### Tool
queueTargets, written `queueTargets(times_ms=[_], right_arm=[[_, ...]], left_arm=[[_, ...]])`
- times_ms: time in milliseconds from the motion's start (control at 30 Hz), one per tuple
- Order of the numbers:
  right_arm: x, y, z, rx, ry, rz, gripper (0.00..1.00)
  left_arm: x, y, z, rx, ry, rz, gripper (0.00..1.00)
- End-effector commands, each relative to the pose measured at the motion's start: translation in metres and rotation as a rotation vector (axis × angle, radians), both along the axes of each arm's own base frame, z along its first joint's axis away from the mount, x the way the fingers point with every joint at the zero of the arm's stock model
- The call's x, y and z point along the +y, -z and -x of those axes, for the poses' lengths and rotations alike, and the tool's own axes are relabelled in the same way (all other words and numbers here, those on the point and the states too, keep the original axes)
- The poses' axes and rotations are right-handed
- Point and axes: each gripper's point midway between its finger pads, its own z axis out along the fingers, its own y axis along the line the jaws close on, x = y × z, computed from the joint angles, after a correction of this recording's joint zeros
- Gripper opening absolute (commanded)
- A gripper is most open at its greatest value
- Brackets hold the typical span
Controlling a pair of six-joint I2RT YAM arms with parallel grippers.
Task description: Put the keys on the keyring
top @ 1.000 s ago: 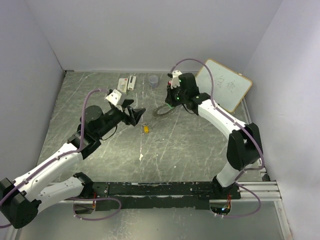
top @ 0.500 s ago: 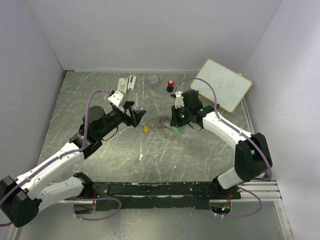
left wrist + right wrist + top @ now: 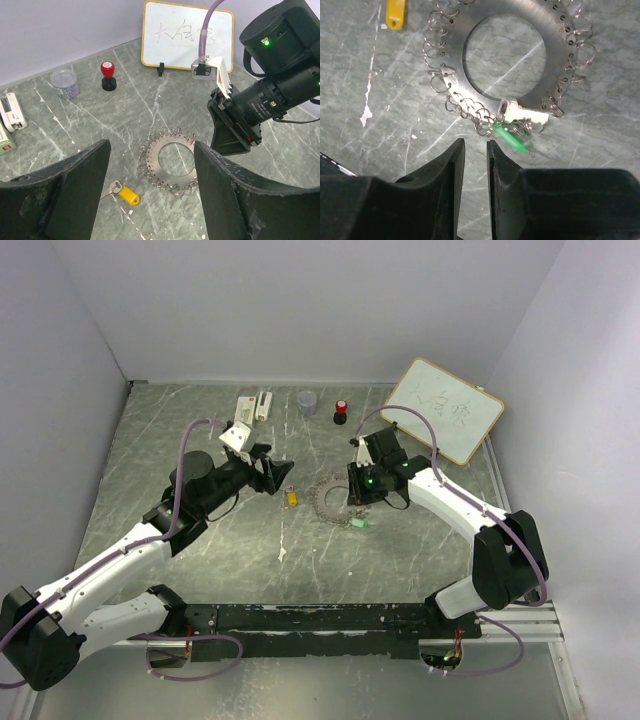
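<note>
The keyring (image 3: 329, 498) is a flat silvery disc fringed with small rings; it lies on the table at the middle. The green key (image 3: 510, 138) lies at its edge among the small rings, next to a bright metal piece, also visible as the green key (image 3: 360, 524). The yellow key (image 3: 125, 194) lies loose just left of the keyring (image 3: 153, 161). My left gripper (image 3: 151, 145) hovers wide open high above the table, left of the ring. My right gripper (image 3: 475, 142) stands just off the keyring (image 3: 452, 65), its jaws a narrow gap apart with nothing between.
A small whiteboard (image 3: 445, 410) leans at the back right. A red-capped black knob (image 3: 341, 410), a grey cup (image 3: 307, 400) and white boxes (image 3: 255, 405) stand along the back. My right gripper (image 3: 232, 132) sits to the right of the left gripper and much lower.
The right arm has swung from the back near the whiteboard to the middle, bringing the keyring with it. The ring now lies flat beside the yellow key. The left arm barely moved.
</note>
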Motion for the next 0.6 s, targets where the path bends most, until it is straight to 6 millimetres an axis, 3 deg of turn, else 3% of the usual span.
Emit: queueTargets(times_ms=[0, 167, 333, 567], right_arm=[[-0.005, -0.008, 0.0, -0.011, 0.023, 0.019, 0.26], [0.004, -0.02, -0.015, -0.078, -0.009, -0.011, 0.3], [0.024, -0.018, -0.033, -0.125, -0.073, -0.054, 0.31], [0.064, 0.01, -0.039, -0.11, -0.201, -0.023, 0.34]], left_arm=[[0.0, -0.009, 0.0, -0.025, 0.006, 0.02, 0.79], [-0.002, -0.008, -0.001, -0.021, 0.012, 0.02, 0.79], [0.002, -0.009, -0.001, -0.023, -0.002, 0.008, 0.79], [0.012, -0.011, -0.002, -0.033, -0.043, -0.019, 0.8]])
